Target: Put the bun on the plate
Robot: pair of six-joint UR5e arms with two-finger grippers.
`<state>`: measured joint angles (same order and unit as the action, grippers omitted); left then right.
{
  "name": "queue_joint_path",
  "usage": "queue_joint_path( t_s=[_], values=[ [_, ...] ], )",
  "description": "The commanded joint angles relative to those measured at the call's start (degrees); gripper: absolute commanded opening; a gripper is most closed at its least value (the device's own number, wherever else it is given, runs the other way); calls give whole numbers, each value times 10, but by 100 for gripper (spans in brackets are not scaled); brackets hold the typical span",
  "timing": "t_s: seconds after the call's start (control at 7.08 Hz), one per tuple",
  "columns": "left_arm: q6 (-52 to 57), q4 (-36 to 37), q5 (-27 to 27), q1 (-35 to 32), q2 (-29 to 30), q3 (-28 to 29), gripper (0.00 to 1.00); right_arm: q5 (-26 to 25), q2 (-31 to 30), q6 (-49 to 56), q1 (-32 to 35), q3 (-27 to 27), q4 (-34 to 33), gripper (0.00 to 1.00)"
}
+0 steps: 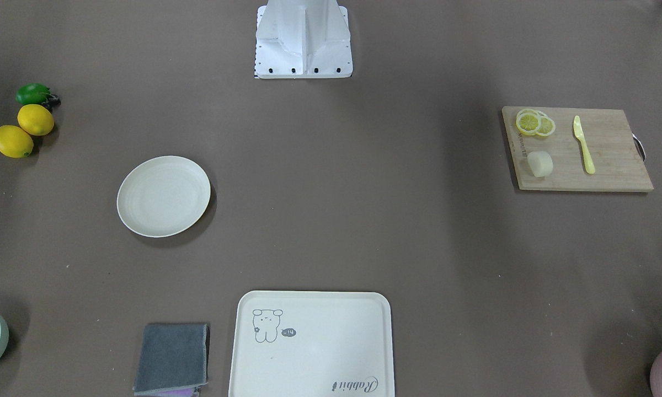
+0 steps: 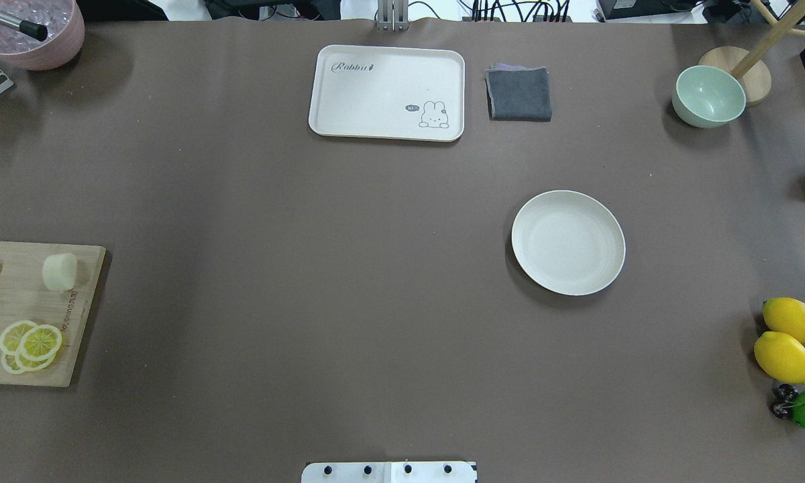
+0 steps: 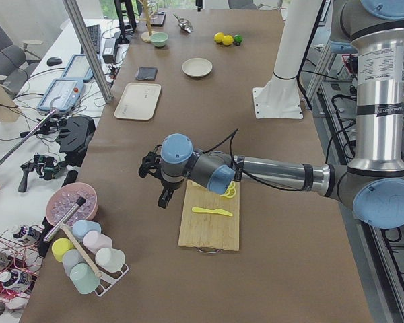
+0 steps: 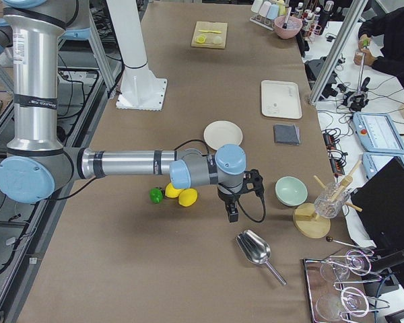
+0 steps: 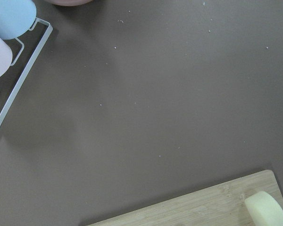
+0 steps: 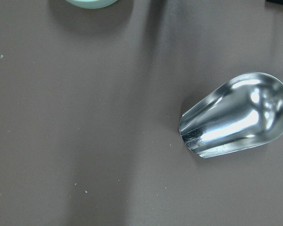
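The bun (image 1: 540,164) is a pale cream stub lying on a wooden cutting board (image 1: 612,160). It also shows in the overhead view (image 2: 60,272) and at the lower right of the left wrist view (image 5: 266,209). The plate (image 1: 164,196) (image 2: 567,242) is round, off-white and bare, and sits far across the table from the board. My left gripper (image 3: 163,195) hangs above the table just off the board's corner, a short way from the bun. My right gripper (image 4: 230,208) hovers between the lemons and a metal scoop, past the plate. I cannot tell whether either gripper is open or shut.
Lemon slices (image 1: 534,122) and a yellow knife (image 1: 583,144) share the board. A cream tray (image 2: 387,92), grey cloth (image 2: 519,93) and green bowl (image 2: 708,96) line the far edge. Two lemons and a lime (image 2: 788,345), a metal scoop (image 6: 238,115) and a cup rack (image 3: 87,259) stand at the table's ends.
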<state>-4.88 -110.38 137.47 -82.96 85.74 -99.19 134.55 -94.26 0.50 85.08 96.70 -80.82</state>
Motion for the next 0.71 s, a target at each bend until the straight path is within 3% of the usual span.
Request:
queue_joint_path(
  t_s=[0.0,0.57],
  values=[
    [0,-7,1,1,-4,7,98,1,0,0,0,3,0,100],
    [-13,-8,1,-1,-20,-4,99,5,-7,-1,0,10,0,100]
  ],
)
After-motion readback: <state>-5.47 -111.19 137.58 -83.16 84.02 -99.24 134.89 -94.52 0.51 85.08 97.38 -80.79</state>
